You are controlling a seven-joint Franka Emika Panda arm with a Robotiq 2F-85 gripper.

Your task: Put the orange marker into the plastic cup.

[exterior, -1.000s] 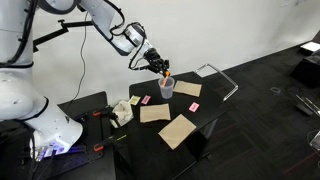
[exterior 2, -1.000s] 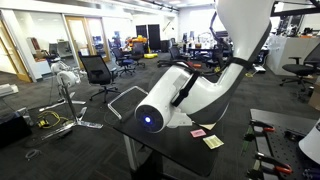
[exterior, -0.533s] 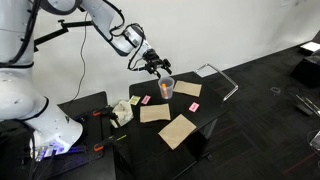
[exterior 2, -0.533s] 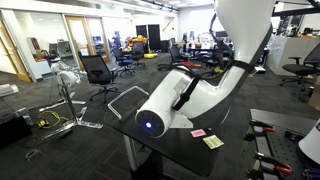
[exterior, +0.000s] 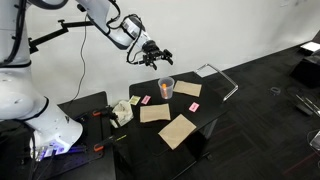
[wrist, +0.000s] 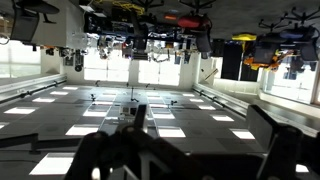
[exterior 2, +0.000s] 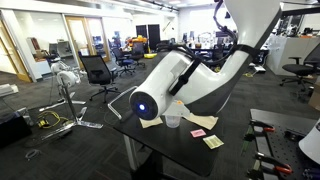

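One orange marker sits inside the plastic cup. Its colour shows through the translucent wall in an exterior view, though at this size you cannot tell how it leans. The cup stands upright on the black bench, toward the far side of the top. In an exterior view the cup appears just below the big white arm that fills the foreground, and the marker cannot be made out there.

Your claw hangs in the air above the cup and a little to one side, well clear of the rim. Its fingers look spread apart and hold nothing. The wrist view only shows the claw's dark parts low in the frame against the bright room, too dim to read the gap.

Around the cup, papers lie flat on the bench. A tan sheet lies just beside it, and a small pink note and a yellow note lie on the other side. Nearer the front edge lie two tan sheets, one close to the cup and a larger one at the edge, with another small pink note between the cup and the larger sheet. A crumpled white lump rests near the bench's end closest to the robot's base. In an exterior view a pink note and a yellow note lie near the cup.
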